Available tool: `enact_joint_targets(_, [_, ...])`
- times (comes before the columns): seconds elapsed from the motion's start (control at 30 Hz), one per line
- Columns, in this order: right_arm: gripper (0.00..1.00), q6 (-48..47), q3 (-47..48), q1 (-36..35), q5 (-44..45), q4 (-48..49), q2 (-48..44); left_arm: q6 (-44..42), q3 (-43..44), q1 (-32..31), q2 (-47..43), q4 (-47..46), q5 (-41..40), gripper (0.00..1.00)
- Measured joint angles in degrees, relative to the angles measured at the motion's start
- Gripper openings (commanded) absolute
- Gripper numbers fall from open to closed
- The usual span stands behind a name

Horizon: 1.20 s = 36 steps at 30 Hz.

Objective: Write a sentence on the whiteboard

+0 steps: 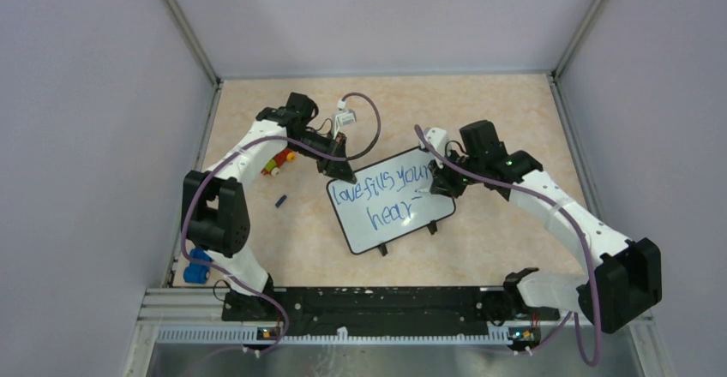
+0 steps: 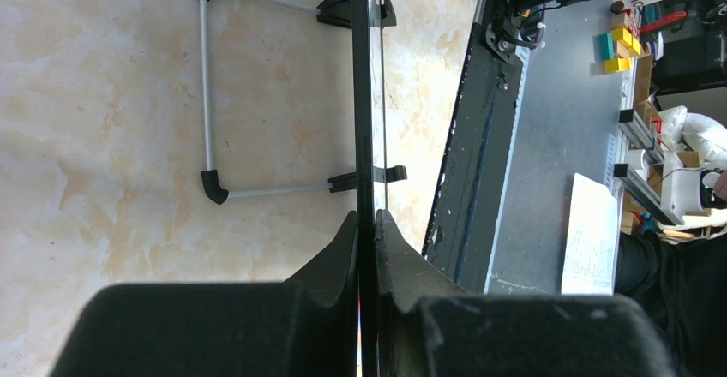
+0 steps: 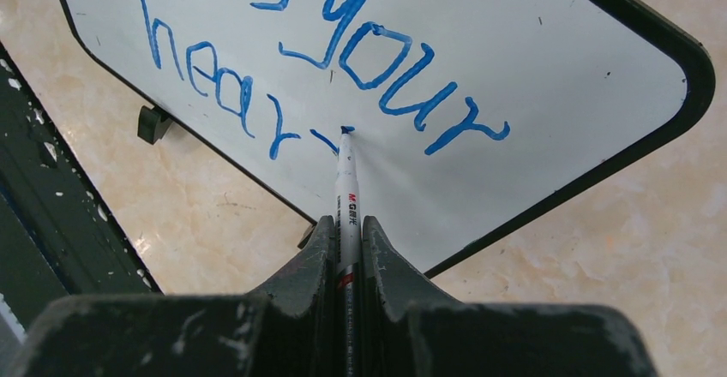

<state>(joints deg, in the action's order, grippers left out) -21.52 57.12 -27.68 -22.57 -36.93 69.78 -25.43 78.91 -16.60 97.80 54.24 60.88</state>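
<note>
Left fingers point(image 2: 336, 261) pinched tight — right fingers point(image 3: 315, 261) likewise.

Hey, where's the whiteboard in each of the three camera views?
Top external: the whiteboard sits tilted at centre, between both arms.
Left wrist: edge-on, a thin black vertical line up the middle, pinched in the left hand.
Right wrist: fills the upper half, the marker tip touching it.
Shared landmark: the black base rail, bottom, right and left of these views respectively.

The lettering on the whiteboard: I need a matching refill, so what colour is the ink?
The lettering is blue; clearest in the right wrist view.
</note>
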Motion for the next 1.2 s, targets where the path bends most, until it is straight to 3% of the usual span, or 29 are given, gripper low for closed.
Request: enact_joint_targets(1.2, [0.0, -2.6, -5.7, -0.6, 2.6, -3.3, -1.5, 0.0, 0.1, 0.0, 0.1, 0.0, 0.2, 0.0])
